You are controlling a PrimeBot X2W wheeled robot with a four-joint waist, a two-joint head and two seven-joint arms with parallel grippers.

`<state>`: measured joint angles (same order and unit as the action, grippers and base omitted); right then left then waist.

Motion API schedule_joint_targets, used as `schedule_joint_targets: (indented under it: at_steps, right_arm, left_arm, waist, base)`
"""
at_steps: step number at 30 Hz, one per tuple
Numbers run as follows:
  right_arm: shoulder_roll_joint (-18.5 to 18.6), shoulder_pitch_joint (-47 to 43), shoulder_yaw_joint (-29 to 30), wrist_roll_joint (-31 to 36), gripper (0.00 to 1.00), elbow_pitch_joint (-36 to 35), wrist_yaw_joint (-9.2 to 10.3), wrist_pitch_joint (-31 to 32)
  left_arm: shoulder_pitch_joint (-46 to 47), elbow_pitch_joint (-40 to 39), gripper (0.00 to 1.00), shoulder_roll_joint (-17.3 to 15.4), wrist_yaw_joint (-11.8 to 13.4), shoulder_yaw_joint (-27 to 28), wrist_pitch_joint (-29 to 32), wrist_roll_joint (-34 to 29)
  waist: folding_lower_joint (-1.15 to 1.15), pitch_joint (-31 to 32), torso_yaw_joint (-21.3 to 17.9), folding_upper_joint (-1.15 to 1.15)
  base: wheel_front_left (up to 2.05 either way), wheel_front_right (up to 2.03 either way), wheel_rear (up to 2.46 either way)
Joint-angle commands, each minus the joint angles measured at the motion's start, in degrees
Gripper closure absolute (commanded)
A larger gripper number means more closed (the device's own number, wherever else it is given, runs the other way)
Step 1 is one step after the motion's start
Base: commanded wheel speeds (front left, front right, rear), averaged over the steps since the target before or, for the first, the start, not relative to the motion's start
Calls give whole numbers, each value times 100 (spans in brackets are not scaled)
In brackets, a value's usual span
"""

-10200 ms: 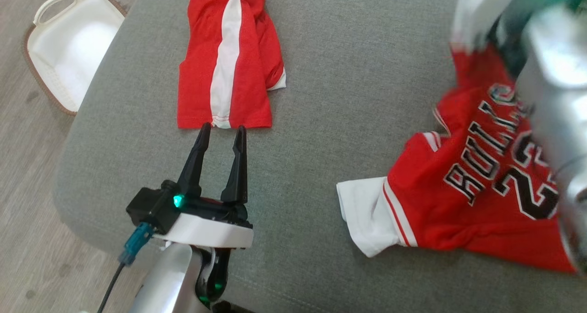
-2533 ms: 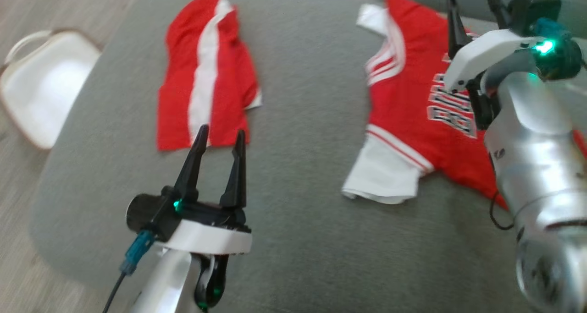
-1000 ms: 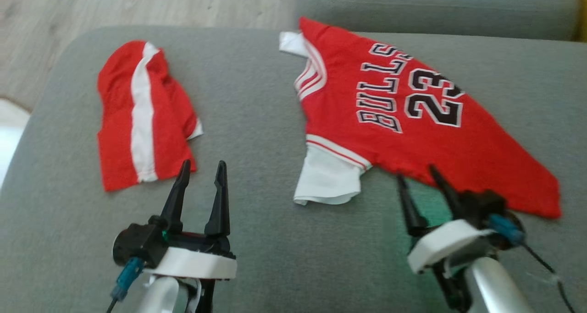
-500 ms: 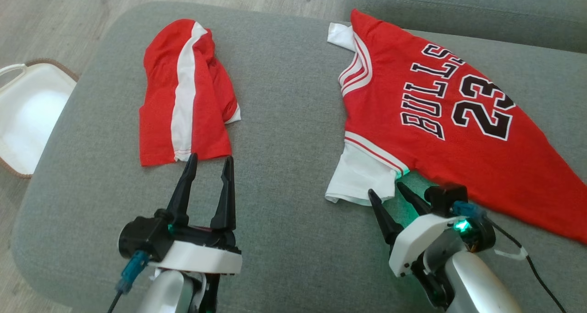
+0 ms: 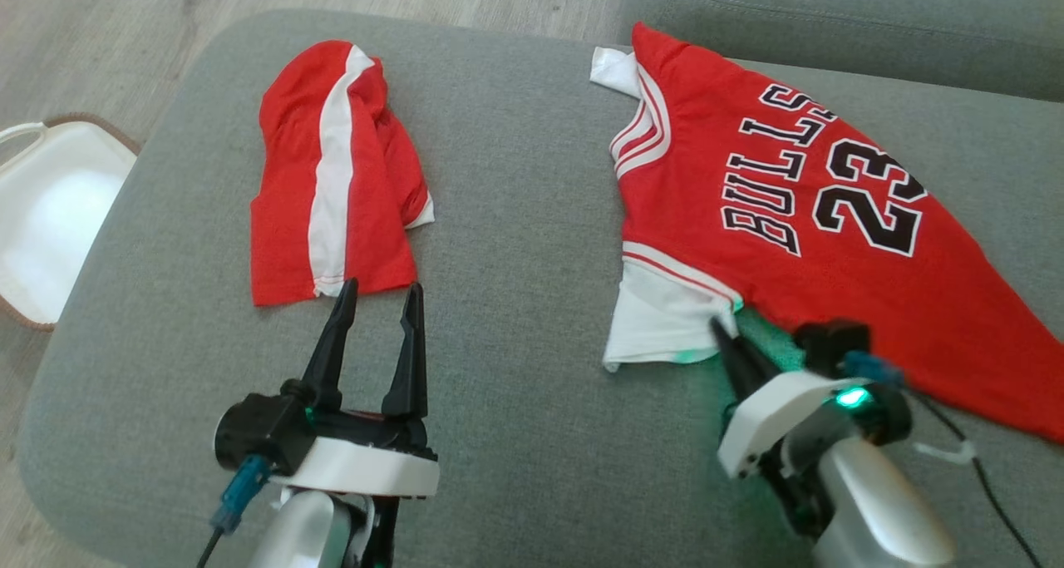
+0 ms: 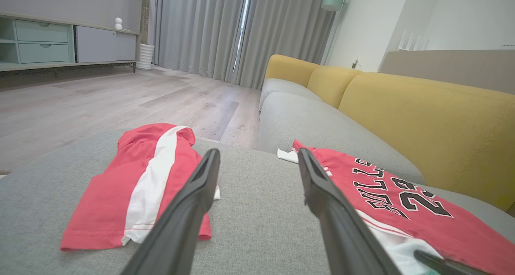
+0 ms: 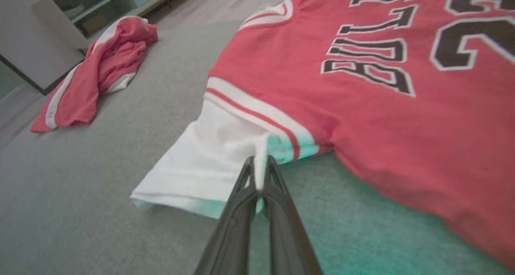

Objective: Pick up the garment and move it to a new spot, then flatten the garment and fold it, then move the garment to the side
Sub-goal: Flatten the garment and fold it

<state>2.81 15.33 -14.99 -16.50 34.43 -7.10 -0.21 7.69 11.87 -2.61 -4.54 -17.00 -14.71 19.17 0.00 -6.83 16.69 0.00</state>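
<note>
Grey seat cushion [image 5: 515, 402] spreads out under both of your arms, and all the work lies on it. Nearest you on the left, your left gripper [image 5: 381, 289] hangs over the cushion with its two dark fingers spread wide and nothing between them. Its tips point at the near hem of the striped red garment [image 5: 332, 177].

On the right, your right gripper [image 7: 260, 162] has its fingers pinched together on a fold of the white sleeve [image 7: 209, 158] of the jersey [image 5: 831, 285]. The pinch is close to the red-and-white band where the sleeve meets the red body. In the right wrist view you can see that fold of white cloth standing up between the fingertips.

The jersey lies mostly flat on the right half of the cushion, printed side up, with BULLS and 23 turned sideways to you. The striped red garment lies bunched on the left half, well apart from the jersey, with bare cushion between the two.

Beyond the cushion's left edge a white basket [image 5: 50, 210] sits on the wooden floor [image 5: 125, 19]. Farther back, your left wrist view shows a second grey seat [image 6: 322, 122] with yellow back cushions [image 6: 422, 122]. Behind those are grey curtains [image 6: 241, 29] and a low cabinet [image 6: 60, 41].
</note>
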Motion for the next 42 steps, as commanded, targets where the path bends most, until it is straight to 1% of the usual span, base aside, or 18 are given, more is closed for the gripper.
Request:
schedule_joint_targets:
  at_steps: [1,8,13,14,15,17,20,23,28,31,37,42]
  right_arm:
    - [7,201,38,79,100,-125,-39,-121]
    - [7,-50,1156,682,100,-234,-39,-203]
    - [7,-250,1401,897,100,-378,-39,-54]
    - [7,-284,1459,938,38,-427,-39,-49]
    - [7,-318,1523,984,0,-465,-39,-34]
    - [7,-363,1614,1106,0,-535,-39,6]
    - [7,-392,1520,1116,0,-768,-39,-125]
    - [7,-447,1282,1085,0,-1094,-39,-324]
    - [7,-607,710,907,0,-1700,-39,-620]
    - [7,-757,487,939,0,-1924,-39,-714]
    - [7,-1014,303,985,0,-2023,-39,-693]
    - [7,-951,101,1294,0,-1852,-39,-486]
  left_arm:
    - [101,-199,0,-27,25,181,-29,-32]
    - [53,-216,0,-27,23,264,-29,-62]
    - [45,-216,0,-27,12,263,-29,-70]
    - [46,-214,0,-27,8,257,-29,-73]
    - [46,-212,0,-27,7,258,-29,-74]
    - [39,-210,0,-27,11,272,-29,-74]
    - [28,-198,0,-27,5,276,-29,-83]
    - [22,-187,0,-27,2,280,-29,-86]
    - [10,-174,0,-27,1,284,-29,-93]
    - [-9,-178,0,-27,0,281,-29,-97]
    - [-75,-206,0,-27,-5,303,-29,-124]
    - [-60,-219,0,-27,-14,281,-29,-122]
  waist:
    - [0,22,-31,0]
    - [0,105,-232,0]
    - [0,138,-355,0]
    - [0,148,-380,0]
    - [0,158,-403,0]
    - [0,185,-451,0]
    - [0,222,-502,0]
    - [0,263,-538,0]
    - [0,335,-553,0]
    - [0,383,-533,0]
    - [0,411,-483,0]
    - [0,336,-401,0]
  base:
    - [0,0,0]
    - [0,0,0]
    - [0,0,0]
    - [0,0,0]
    - [0,0,0]
    - [0,0,0]
    - [0,0,0]
    - [0,0,0]
    - [0,0,0]
    - [0,0,0]
    - [0,0,0]
    - [0,0,0]
